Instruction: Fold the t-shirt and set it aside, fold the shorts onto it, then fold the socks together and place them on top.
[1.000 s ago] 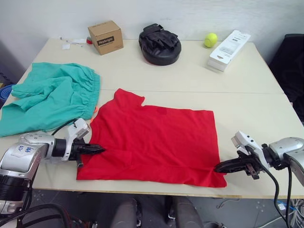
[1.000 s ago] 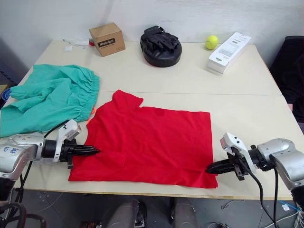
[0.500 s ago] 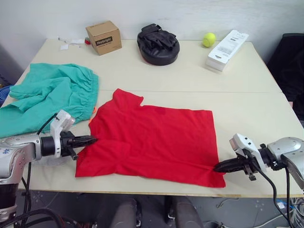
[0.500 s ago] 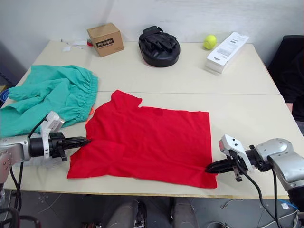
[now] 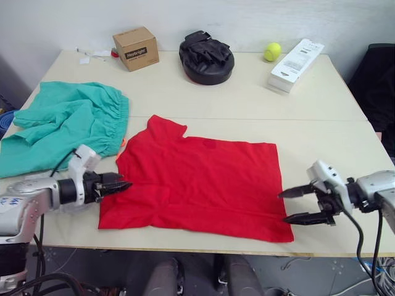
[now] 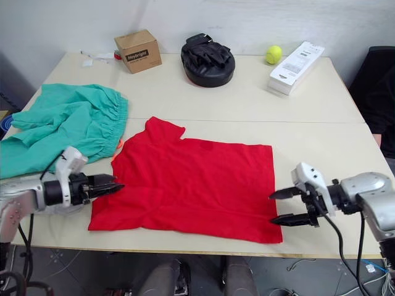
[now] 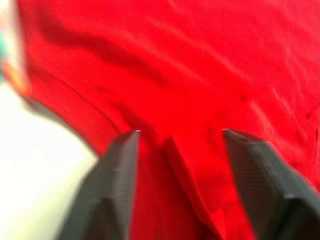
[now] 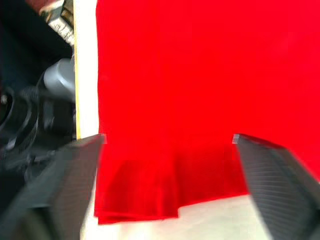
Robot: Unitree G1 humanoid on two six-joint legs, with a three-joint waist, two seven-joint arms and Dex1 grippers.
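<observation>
**Both grippers spread at the red shirt's edges**

The left gripper point(image 5: 125, 184) has its fingers point(image 7: 116, 175) parted, tips over the sleeve-side edge of the t-shirt point(image 5: 203, 182). The right gripper point(image 5: 287, 205) is spread wide at the shirt's near hem corner, holding nothing. The shirt lies flat on the table point(image 5: 321, 132). At 10 o'clock from it, just off its sleeve edge, lie the shorts point(image 5: 65, 126). Toward 12 o'clock sit a cardboard box point(image 5: 136, 48), a black pad point(image 5: 206, 58), a tennis ball point(image 5: 271, 51) and a white box point(image 5: 297, 57).
</observation>
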